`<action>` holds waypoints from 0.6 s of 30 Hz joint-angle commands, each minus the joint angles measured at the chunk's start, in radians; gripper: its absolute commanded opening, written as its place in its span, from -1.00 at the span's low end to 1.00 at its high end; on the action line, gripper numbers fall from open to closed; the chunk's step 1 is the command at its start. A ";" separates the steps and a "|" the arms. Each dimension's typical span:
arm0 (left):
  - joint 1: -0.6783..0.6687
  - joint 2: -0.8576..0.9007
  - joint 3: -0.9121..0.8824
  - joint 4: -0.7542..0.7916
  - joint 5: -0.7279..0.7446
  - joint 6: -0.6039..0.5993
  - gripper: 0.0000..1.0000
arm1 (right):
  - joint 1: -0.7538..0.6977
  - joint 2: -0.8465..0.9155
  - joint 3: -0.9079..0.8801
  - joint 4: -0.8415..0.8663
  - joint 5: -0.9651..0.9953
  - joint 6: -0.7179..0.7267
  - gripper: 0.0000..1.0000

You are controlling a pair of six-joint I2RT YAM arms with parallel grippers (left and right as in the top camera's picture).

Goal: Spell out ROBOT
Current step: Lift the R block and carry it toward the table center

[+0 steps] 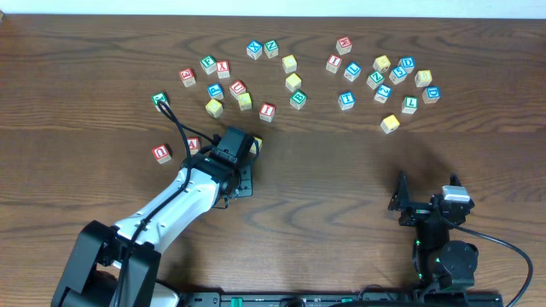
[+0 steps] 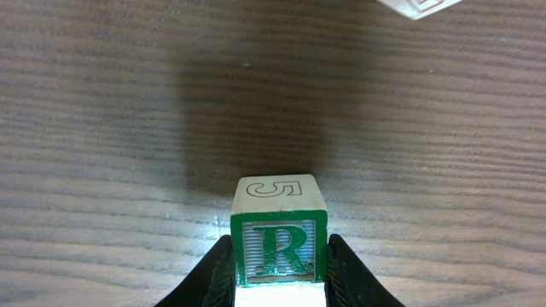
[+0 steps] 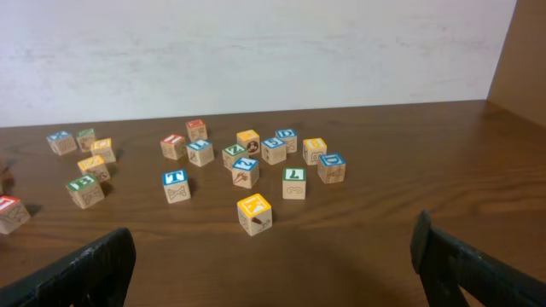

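Between left gripper (image 2: 277,277) jaws: R cube (image 2: 277,247), pinched on both sides, green-bordered R facing camera. Likely gripped square so letter sets down upright as first of row. Ahead of jaws: bare table (image 2: 128,128); stray cube corner (image 2: 422,7) far right, not blocking. Right gripper (image 3: 273,277) spread wide, empty. Cube cluster (image 3: 246,170) well beyond it.

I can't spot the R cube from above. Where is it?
The R cube is held in the left hand, bottom centre of the left wrist view; from overhead that hand sits left of centre, just right of the A cube.
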 commanded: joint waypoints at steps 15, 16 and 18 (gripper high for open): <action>0.124 0.011 -0.006 0.008 0.083 0.103 -0.58 | -0.010 -0.008 -0.002 -0.003 -0.003 -0.012 0.99; 0.125 0.011 -0.006 0.007 0.085 0.108 -0.58 | -0.010 -0.008 -0.002 -0.004 -0.003 -0.011 0.99; 0.125 0.011 -0.006 0.007 0.098 0.121 -0.57 | -0.010 -0.008 -0.002 -0.003 -0.003 -0.012 0.99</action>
